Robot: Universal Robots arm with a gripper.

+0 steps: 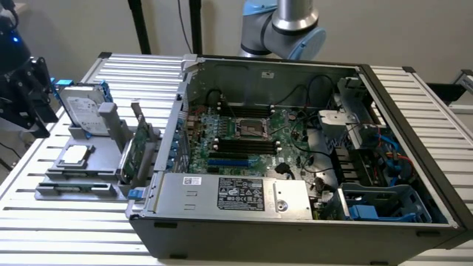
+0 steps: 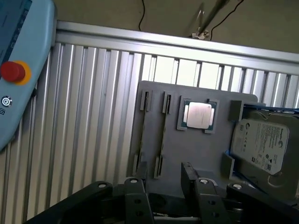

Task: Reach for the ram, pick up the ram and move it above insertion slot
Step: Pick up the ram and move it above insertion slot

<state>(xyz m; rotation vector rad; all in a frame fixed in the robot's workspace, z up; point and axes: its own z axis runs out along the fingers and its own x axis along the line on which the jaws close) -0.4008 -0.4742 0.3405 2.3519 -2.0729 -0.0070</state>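
Above the grey holder tray (image 2: 201,151), the gripper (image 2: 164,172) hovers angled downward, fingers parted (seemingly empty).

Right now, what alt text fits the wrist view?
The jaws stand apart and empty near a grey holder with two narrow slots, a square processor chip and a silver hard drive at its edge. It lies on a slatted metal table, near a pale blue pendant with a red button.

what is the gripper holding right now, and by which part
Nothing is held: the black two-finger gripper hangs open over the grey plastic parts holder.
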